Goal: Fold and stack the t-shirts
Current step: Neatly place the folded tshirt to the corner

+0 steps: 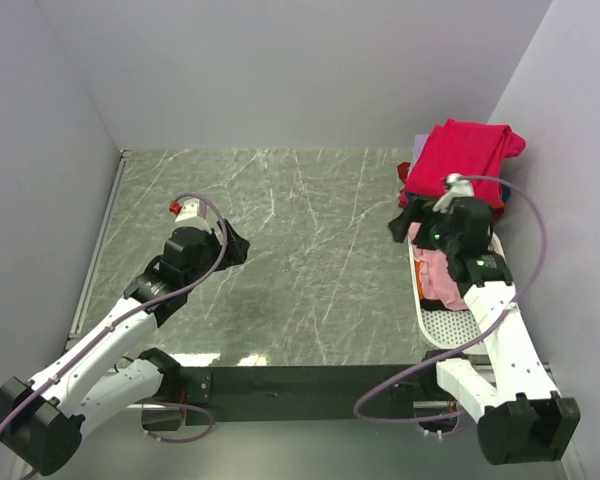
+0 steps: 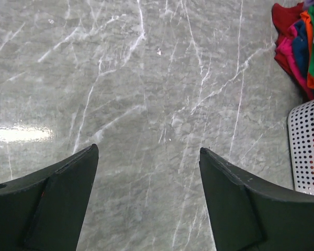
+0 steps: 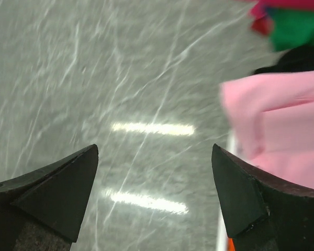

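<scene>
A crimson-red t-shirt [image 1: 467,150] lies on top of a pile of folded t-shirts [image 2: 302,43] at the far right, with green, orange, blue and lavender edges showing below it. A pink t-shirt [image 1: 437,276] lies crumpled in the white basket [image 1: 450,322]. In the right wrist view the pink t-shirt [image 3: 282,123] fills the right side, with green cloth [image 3: 298,29] beyond it. My right gripper [image 3: 154,147] is open over bare table just left of the basket, nothing between its fingers. My left gripper [image 2: 148,149] hangs open over the table's left half [image 1: 237,244], empty.
The perforated white basket [image 2: 306,151] stands along the right wall, in front of the pile. Grey walls close in the marble table [image 1: 310,260] on the left, back and right. The right arm [image 1: 480,290] reaches over the basket.
</scene>
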{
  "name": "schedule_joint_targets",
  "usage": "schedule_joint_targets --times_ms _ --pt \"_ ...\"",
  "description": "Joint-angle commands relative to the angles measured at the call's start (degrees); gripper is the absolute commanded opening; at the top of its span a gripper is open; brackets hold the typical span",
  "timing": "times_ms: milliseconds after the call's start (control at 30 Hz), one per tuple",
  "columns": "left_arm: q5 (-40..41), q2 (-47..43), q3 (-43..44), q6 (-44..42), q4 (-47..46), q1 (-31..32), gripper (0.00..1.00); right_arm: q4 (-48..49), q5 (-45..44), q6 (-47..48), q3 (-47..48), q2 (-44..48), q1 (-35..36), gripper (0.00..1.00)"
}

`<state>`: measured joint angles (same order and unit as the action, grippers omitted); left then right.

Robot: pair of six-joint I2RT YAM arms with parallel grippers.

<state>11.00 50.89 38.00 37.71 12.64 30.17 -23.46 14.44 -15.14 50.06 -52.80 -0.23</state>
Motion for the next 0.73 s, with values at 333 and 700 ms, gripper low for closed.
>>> schedule_joint_targets --times_ms 333,700 --pt "5.6 -3.2 1.7 -0.8 0.4 -0.2 0.88 8.7 0.7 0.0 -3.6 -5.3 12.0 0.95" --pt "9.9 -5.4 1.7 -1.4 1.3 -0.2 0.89 9.5 0.8 1.5 -4.3 -4.5 12.5 0.95"
